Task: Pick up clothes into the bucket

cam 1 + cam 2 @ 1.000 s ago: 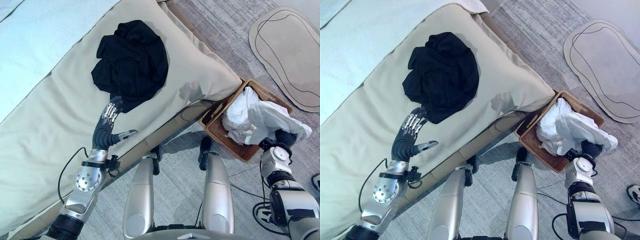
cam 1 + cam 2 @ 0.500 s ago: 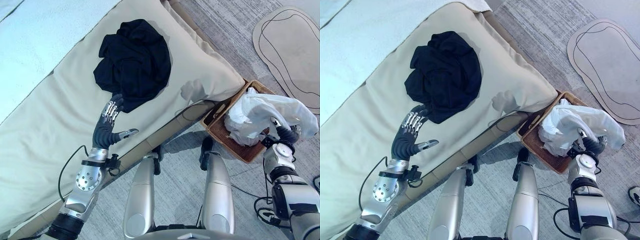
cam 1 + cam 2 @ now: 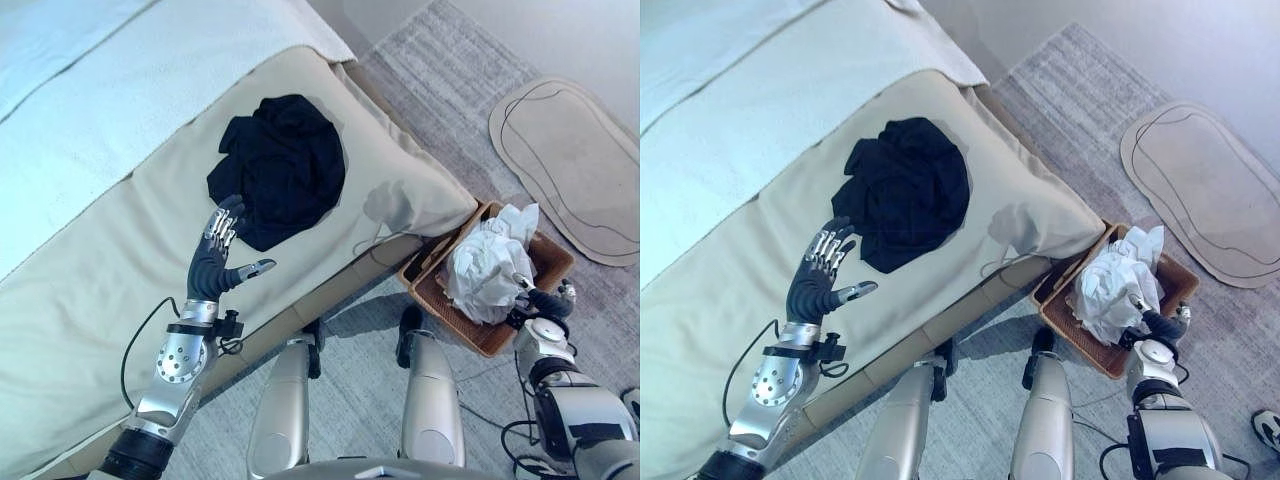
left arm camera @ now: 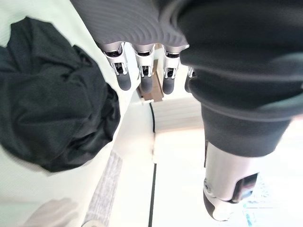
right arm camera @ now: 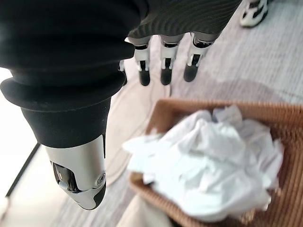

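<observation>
Black garment (image 3: 283, 171) crumpled on bed (image 3: 120, 250), just beyond left hand (image 3: 215, 265), fingers spread. Right hand (image 3: 541, 300) empty, fingers straight, beside white clothes (image 3: 485, 265) in wicker basket (image 3: 548, 262).

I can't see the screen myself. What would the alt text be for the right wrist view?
Seen from the robot's wrist, its open right hand hovers above a brown wicker basket on the grey carpet, with crumpled white clothing piled inside. The fingers are straight and hold nothing; the thumb juts out in the foreground.
</observation>
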### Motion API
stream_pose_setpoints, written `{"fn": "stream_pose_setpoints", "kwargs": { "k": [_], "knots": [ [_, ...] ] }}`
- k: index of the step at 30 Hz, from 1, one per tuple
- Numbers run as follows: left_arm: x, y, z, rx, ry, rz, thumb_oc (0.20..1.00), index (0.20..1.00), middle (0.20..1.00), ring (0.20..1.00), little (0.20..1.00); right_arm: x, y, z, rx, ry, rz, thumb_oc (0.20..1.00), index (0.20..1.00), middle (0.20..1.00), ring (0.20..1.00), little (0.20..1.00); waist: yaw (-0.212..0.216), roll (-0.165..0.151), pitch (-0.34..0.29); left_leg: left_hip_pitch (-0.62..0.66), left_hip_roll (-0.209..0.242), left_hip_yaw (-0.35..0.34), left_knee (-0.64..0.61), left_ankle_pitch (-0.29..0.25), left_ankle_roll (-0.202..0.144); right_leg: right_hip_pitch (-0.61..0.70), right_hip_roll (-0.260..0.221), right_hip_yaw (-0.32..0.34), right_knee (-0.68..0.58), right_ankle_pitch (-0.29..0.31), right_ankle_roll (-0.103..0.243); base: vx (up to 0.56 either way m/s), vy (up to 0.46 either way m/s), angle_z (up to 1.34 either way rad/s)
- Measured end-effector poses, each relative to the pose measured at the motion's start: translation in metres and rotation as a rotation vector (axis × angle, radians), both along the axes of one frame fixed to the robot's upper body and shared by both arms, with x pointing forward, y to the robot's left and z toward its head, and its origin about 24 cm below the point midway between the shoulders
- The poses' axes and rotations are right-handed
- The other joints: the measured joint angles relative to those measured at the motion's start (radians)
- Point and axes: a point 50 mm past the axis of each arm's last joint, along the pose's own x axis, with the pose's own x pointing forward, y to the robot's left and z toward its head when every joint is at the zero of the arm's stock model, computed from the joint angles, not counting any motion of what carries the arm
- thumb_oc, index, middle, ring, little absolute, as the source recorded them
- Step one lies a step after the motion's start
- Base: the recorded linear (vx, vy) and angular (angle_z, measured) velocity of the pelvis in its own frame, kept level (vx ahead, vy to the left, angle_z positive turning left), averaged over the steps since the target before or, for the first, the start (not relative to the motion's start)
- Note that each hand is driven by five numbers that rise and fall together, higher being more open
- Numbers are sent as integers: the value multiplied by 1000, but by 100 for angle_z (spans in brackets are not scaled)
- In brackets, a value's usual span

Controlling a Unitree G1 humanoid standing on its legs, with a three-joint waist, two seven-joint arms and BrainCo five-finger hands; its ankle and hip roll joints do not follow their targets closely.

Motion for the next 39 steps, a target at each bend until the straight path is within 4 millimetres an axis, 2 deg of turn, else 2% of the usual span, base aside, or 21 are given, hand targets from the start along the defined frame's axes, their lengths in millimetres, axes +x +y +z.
{"fn": "stream_pose_setpoints", "kwargs": {
  "k": [3,5,6,8,10,12,13,17,20,21,24,25,26,29,31,36,39],
  "knots": [
    [3,8,-12,53,40,64,1000,1000,1000,1000,1000,-11,21,-11,6,-29,75,1000,1000,1000,1000,1000,-2,-7,-22,44,-2,-26,-55,19,-5,64,2,-42,-46,2,4,102,4,23],
    [7,15,-25,161,87,130,1000,1000,1000,1000,1000,-16,36,-4,-13,-120,151,1000,1000,1000,1000,1000,-3,-9,-25,79,-2,-44,-78,30,-5,114,6,-67,-77,7,9,102,21,21],
    [4,19,-36,200,128,162,1000,1000,1000,1000,1000,-19,44,-4,-28,-136,201,1000,1000,1000,1000,1000,-17,-27,-33,92,0,-45,-83,27,-4,129,9,-71,-91,7,9,95,26,9],
    [3,26,-56,186,216,242,1000,1000,1000,1000,1000,-22,60,11,-54,-232,313,1000,1000,1000,1000,1000,-18,-40,-42,119,5,-43,-104,32,-6,164,18,-76,-138,23,14,97,46,-5],
    [-1,31,-76,191,311,283,1000,1000,1000,1000,1000,-24,72,9,-55,-236,395,1000,1000,1000,1000,1000,-24,-68,-58,143,11,-38,-115,33,-7,197,30,-76,-175,35,18,69,56,-15],
    [-3,36,-82,214,347,299,1000,1000,1000,1000,1000,-28,79,3,-43,-213,437,1000,1000,1000,1000,1000,-27,-99,-78,154,14,-26,-130,33,-7,207,33,-74,-203,45,18,25,77,-12],
    [3,37,-80,280,336,300,1000,1000,1000,1000,1000,-29,80,2,-47,-207,452,1000,1000,1000,1000,1000,-24,-109,-83,151,14,-20,-132,34,-6,208,35,-72,-217,57,20,-11,50,-7],
    [29,42,-64,509,258,315,1000,1000,1000,1000,1000,-26,88,3,-91,-185,555,1000,1000,1000,1000,1000,-32,-113,-83,125,4,-12,-122,33,-5,194,37,-57,-252,89,30,-37,66,-11],
    [52,48,-41,663,154,348,1000,1000,1000,1000,1000,-18,98,7,-121,-196,620,1000,1000,1000,1000,1000,-46,-122,-65,94,4,12,-111,35,-4,169,40,-37,-282,122,37,-60,80,-21],
    [58,52,-32,762,115,357,1000,1000,1000,1000,1000,-15,100,13,-136,-219,634,1000,1000,1000,1000,1000,-54,-125,-53,73,4,20,-102,35,-4,152,41,-27,-295,135,40,-40,39,-19],
    [75,64,-13,918,51,432,1000,1000,1000,1000,1000,-11,94,21,-176,-236,647,1000,1000,1000,1000,1000,-90,-134,22,46,4,38,-76,34,-4,138,42,-9,-319,168,43,-91,51,-18],
    [79,64,-8,955,34,440,1000,1000,1000,1000,1000,-11,92,22,-184,-236,648,1000,1000,1000,1000,1000,-90,-134,29,27,4,38,-67,34,-4,120,42,-7,-317,172,42,-132,43,-8],
    [88,68,7,1016,-16,478,1000,1000,1000,1000,1000,-8,90,28,-212,-249,658,1000,1000,1000,1000,1000,-89,-136,61,-13,6,37,-49,33,-2,85,46,-2,-311,179,44,-71,25,-8],
    [99,81,32,1097,-71,580,1000,1000,1000,1000,1000,0,89,39,-256,-280,677,1000,1000,1000,1000,1000,-116,-144,138,-78,11,39,-9,33,-1,27,48,6,-292,193,39,-63,32,-6],
    [104,84,36,1151,-70,616,1000,1000,1000,1000,1000,2,90,42,-261,-293,678,1000,1000,1000,1000,1000,-137,-145,160,-111,12,42,16,28,3,-4,48,15,-277,196,38,-55,40,-8],
    [106,85,46,1190,-118,662,1000,1000,1000,1000,1000,1,90,46,-276,-311,684,1000,1000,1000,1000,1000,-142,-147,174,-180,20,45,74,9,8,-81,49,35,-220,187,30,-20,21,-8],
    [106,89,47,1216,-114,685,1000,1000,1000,1000,1000,2,91,49,-284,-324,690,1000,1000,1000,1000,1000,-146,-148,174,-218,31,52,128,-25,9,-125,52,50,-170,159,27,38,7,-9]
  ]
}}
